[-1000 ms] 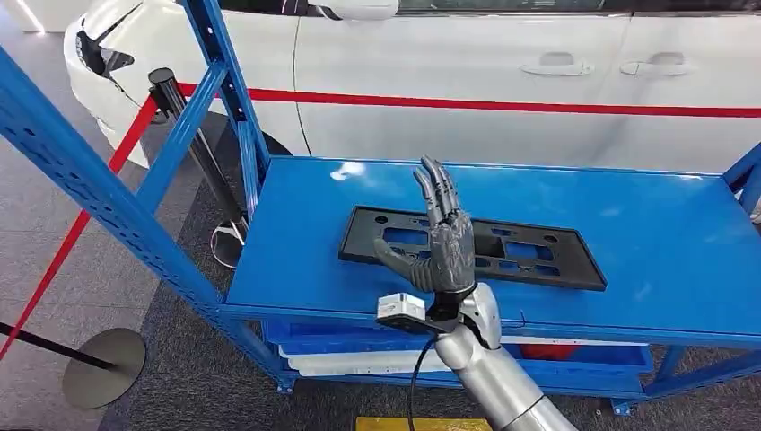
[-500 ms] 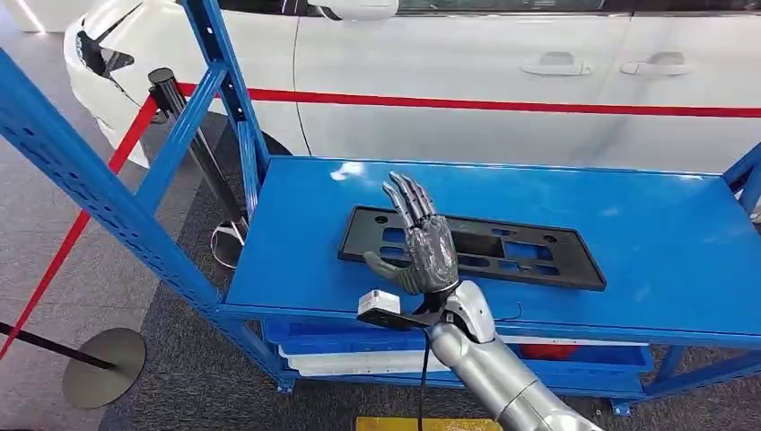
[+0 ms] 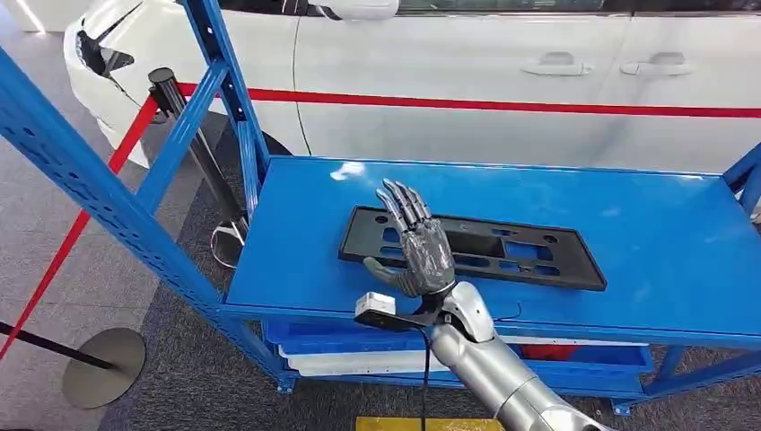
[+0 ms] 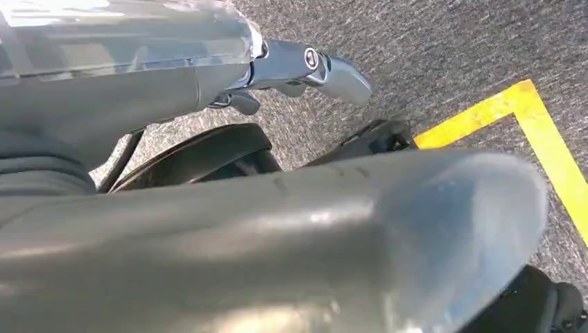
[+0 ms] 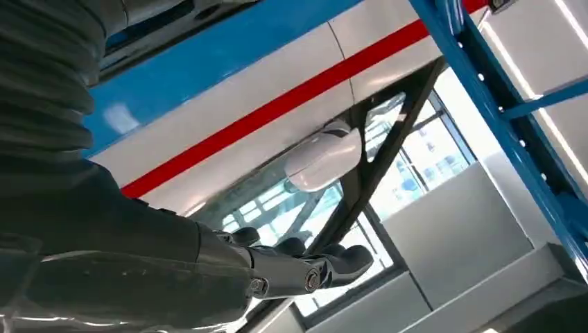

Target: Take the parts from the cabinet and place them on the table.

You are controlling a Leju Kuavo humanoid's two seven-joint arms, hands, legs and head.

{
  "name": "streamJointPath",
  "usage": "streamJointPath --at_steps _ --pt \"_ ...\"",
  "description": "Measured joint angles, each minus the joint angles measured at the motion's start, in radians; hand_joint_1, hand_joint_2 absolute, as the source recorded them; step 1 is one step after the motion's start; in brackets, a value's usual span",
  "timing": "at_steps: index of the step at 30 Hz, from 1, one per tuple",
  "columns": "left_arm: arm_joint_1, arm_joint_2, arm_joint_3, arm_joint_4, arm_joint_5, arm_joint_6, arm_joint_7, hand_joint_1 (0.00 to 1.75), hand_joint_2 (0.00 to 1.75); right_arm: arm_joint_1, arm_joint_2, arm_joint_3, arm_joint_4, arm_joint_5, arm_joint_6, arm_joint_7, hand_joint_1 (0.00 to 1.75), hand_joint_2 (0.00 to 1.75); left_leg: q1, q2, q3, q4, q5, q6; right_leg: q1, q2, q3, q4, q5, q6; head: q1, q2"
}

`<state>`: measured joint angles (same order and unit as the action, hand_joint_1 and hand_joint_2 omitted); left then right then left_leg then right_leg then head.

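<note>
Left hand (image 4: 305,66) hangs low over grey carpet with a yellow floor line (image 4: 548,159); can't tell how far its fingers are open. Right hand (image 3: 420,251) raised above the near edge of the blue table (image 3: 664,242), fingers straight and spread, thumb out to the left, holding nothing. Just beyond it the black license plate bracket (image 3: 529,256) lies flat mid-table, long side running left-right; the hand overlaps its left part in view, contact unclear. Blue rack post (image 3: 224,81) far left. White car (image 3: 502,72) behind the table, a red barrier belt in front of it.
</note>
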<state>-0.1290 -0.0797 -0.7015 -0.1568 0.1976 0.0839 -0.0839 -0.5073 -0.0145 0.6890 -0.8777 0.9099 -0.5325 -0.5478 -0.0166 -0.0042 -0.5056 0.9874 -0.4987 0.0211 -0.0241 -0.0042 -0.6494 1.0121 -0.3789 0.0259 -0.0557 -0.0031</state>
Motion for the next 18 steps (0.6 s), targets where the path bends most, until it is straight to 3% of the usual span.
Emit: streamJointPath --at_steps 6,13,18 --pt "0.001 0.002 0.0 0.0 0.008 0.0 0.0 0.0 0.0 -0.022 0.027 0.026 0.059 0.033 0.006 0.01 0.0 1.75 0.0 0.0 0.0 0.0 0.0 0.0 0.001 0.0 0.0 0.0 0.0 0.0 0.0 0.0" --pt "0.003 0.003 0.0 0.0 0.011 -0.001 0.0 0.0 0.0 -0.065 0.056 0.068 0.121 0.122 0.11 0.063 0.0 1.75 0.001 0.0 0.0 0.0 0.0 0.0 0.001 0.0 0.0 0.0 0.0 0.0 0.0 0.0" --pt "0.003 0.003 0.0 0.0 0.011 -0.001 0.0 0.0 0.0 -0.065 0.056 0.068 0.121 0.122 0.11 0.063 0.0 1.75 0.001 0.0 0.0 0.0 0.0 0.0 0.001 0.0 0.0 0.0 0.0 0.0 0.0 0.0"
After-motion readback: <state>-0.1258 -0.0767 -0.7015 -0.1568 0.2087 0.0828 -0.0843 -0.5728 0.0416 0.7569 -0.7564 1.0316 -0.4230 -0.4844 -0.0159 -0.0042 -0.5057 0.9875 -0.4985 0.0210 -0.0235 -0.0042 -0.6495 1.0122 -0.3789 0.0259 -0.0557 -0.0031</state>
